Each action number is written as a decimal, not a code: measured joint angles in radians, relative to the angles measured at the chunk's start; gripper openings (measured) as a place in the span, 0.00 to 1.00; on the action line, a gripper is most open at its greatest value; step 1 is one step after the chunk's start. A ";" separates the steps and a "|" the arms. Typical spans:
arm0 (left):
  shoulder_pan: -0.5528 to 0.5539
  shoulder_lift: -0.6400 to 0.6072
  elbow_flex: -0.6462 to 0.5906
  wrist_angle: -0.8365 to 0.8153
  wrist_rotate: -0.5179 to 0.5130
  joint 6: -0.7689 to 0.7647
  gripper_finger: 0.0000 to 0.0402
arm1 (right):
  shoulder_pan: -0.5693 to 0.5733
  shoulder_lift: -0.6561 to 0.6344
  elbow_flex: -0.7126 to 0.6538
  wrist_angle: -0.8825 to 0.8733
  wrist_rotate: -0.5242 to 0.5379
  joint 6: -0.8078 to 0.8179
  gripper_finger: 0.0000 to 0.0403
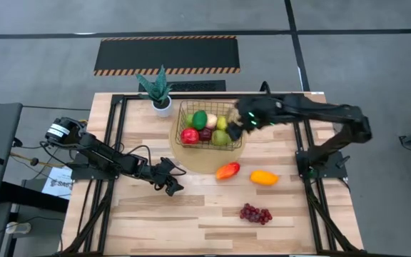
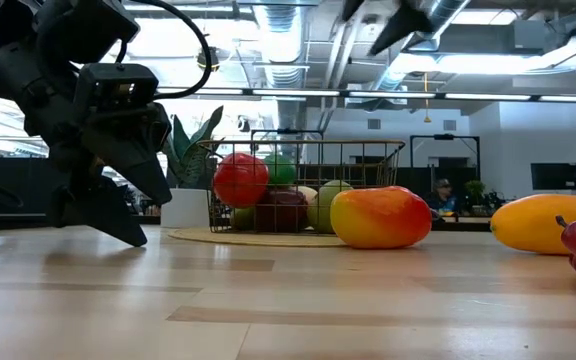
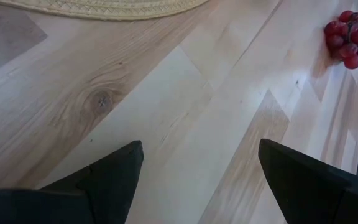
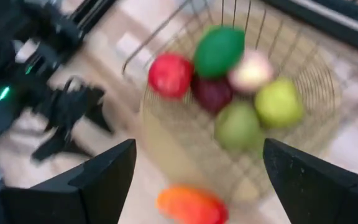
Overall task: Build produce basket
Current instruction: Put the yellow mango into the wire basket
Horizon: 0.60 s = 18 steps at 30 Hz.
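The gold wire basket (image 1: pixel 180 123) stands on a round woven mat (image 1: pixel 191 163) at the table's far middle, holding a red apple (image 1: pixel 189 135), green lime (image 1: pixel 200 118), dark red fruit (image 1: pixel 205 133), peach (image 1: pixel 211 120) and green fruits (image 1: pixel 222 137). The orange-red mango (image 1: pixel 227 170), the yellow-orange fruit (image 1: pixel 264 177) and the purple grapes (image 1: pixel 255 213) lie on the table. My right gripper (image 1: pixel 244 126) hovers open and empty above the basket's right side. My left gripper (image 1: pixel 175 184) rests open and low on the table, left of the mango.
A spiky green plant in a white pot (image 1: pixel 160 93) stands left of the basket at the far edge. Black frame rails (image 1: pixel 120 121) run along the table's left and right sides. Bare wood lies at the near side.
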 joint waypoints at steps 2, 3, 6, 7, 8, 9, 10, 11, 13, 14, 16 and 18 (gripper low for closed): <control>0.000 0.000 0.000 0.000 -0.001 0.000 0.79 | 0.080 -0.039 0.000 -0.059 0.011 0.054 0.91; 0.000 0.000 0.000 0.001 -0.002 0.000 0.79 | 0.127 -0.051 0.000 -0.089 0.011 0.082 0.91; 0.000 0.000 0.000 0.001 -0.010 0.000 0.79 | 0.275 -0.059 0.000 -0.176 0.043 0.192 0.91; 0.000 0.000 0.000 0.002 -0.013 -0.003 0.79 | 0.325 -0.057 0.000 -0.209 0.080 0.231 0.91; 0.000 0.000 0.000 0.002 -0.014 -0.008 0.79 | 0.370 -0.051 0.000 -0.246 0.122 0.279 0.91; 0.000 0.000 0.000 0.002 -0.014 -0.009 0.79 | 0.415 -0.044 0.000 -0.289 0.158 0.330 0.91; 0.000 0.000 0.000 0.004 -0.015 -0.009 0.79 | 0.452 -0.034 0.000 -0.347 0.181 0.382 0.91; 0.000 0.000 0.000 0.005 -0.014 -0.012 0.79 | 0.483 -0.022 0.000 -0.405 0.190 0.433 0.91; 0.000 0.000 0.000 0.005 -0.014 -0.017 0.79 | 0.538 0.009 0.000 -0.527 0.191 0.521 0.91; 0.000 0.000 0.000 0.007 -0.015 -0.020 0.79 | 0.564 0.024 -0.006 -0.561 0.191 0.553 0.91; 0.000 0.000 0.000 0.008 -0.015 -0.025 0.79 | 0.597 0.029 -0.052 -0.532 0.180 0.539 0.91; 0.000 0.000 0.000 0.010 -0.015 -0.026 0.79 | 0.612 0.028 -0.098 -0.504 0.142 0.522 0.91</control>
